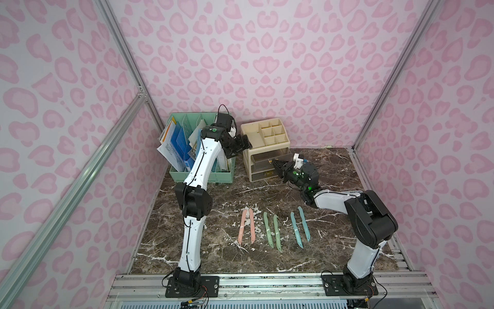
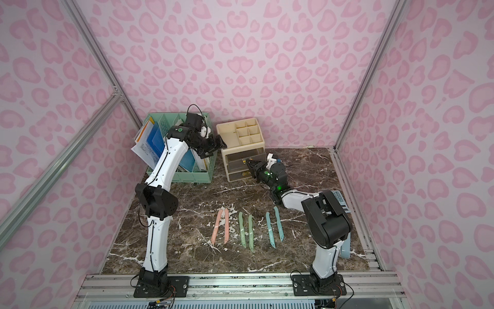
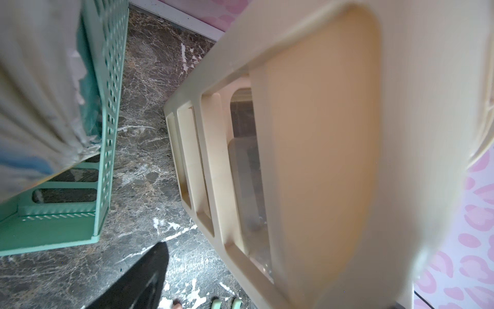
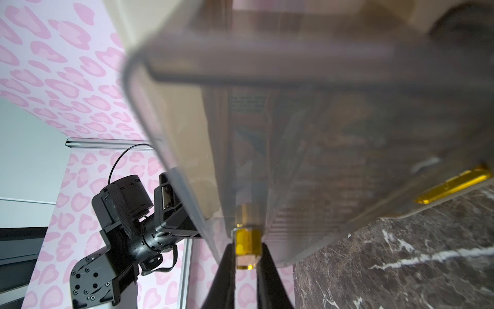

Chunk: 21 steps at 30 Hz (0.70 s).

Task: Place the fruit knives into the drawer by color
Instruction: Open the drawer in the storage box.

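Observation:
Six fruit knives lie in pairs on the marble, in both top views: pink [image 1: 242,227], mint green [image 1: 268,228] and teal [image 1: 296,230]. At the back stands a cream organizer [image 1: 244,128]. Its upper smoky clear drawer [image 1: 263,160] is pulled partly out. My right gripper [image 4: 247,248] is shut on that drawer's gold knob [image 4: 247,238]. At the organizer's top left corner my left gripper [image 1: 244,146] is open. One black finger [image 3: 144,275] stands apart from the cream side wall [image 3: 320,160]; the other is hidden.
A mint green file basket [image 1: 203,176] full of papers stands just left of the organizer, a narrow strip of marble between them. A calculator [image 2: 340,200] lies at the right edge behind my right arm. Metal rails run along the table's front.

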### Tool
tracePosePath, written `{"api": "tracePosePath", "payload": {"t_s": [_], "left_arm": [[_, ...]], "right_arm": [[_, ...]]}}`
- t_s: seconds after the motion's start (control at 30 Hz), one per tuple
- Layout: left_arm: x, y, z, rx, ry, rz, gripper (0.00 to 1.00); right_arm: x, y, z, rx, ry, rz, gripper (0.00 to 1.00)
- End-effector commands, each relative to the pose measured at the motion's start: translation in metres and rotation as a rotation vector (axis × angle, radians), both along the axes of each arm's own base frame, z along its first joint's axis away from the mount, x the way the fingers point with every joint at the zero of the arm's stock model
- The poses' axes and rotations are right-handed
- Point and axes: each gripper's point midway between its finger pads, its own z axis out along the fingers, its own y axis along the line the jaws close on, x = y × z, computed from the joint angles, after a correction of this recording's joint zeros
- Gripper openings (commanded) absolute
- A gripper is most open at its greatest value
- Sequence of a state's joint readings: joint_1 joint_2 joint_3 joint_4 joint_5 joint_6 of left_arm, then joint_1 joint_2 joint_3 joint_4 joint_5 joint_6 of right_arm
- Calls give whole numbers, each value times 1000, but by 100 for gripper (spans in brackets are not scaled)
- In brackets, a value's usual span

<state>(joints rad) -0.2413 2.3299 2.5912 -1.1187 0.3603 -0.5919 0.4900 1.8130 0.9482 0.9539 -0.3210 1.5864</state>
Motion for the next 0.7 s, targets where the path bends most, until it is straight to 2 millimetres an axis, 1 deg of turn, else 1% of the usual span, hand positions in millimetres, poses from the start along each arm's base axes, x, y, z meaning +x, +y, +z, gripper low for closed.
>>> {"api": "tracePosePath", "payload": {"t_s": [0.0,0.2,0.43,0.5,0.57,0.67], "left_arm": [[-1,5,-7,21,17,0,88],[0,4,-9,19,19,-2,88],[1,4,-9,12,19,-1,88],[1,5,-10,12,21,0,88],[1,4,-10,12,21,-1,88],[1,5,-10,11,22,-1,88]], "right_arm": [[-6,-5,13,31,-36,-16,10],[-22,-8,11,40,-22,-10,9],[-44,-10,2,33,8,2,9],[-46,-12,0,30,11,-2,10],[-46,-12,-1,29,15,1,14],[-46,-8,-3,29,17,18,24]]}}
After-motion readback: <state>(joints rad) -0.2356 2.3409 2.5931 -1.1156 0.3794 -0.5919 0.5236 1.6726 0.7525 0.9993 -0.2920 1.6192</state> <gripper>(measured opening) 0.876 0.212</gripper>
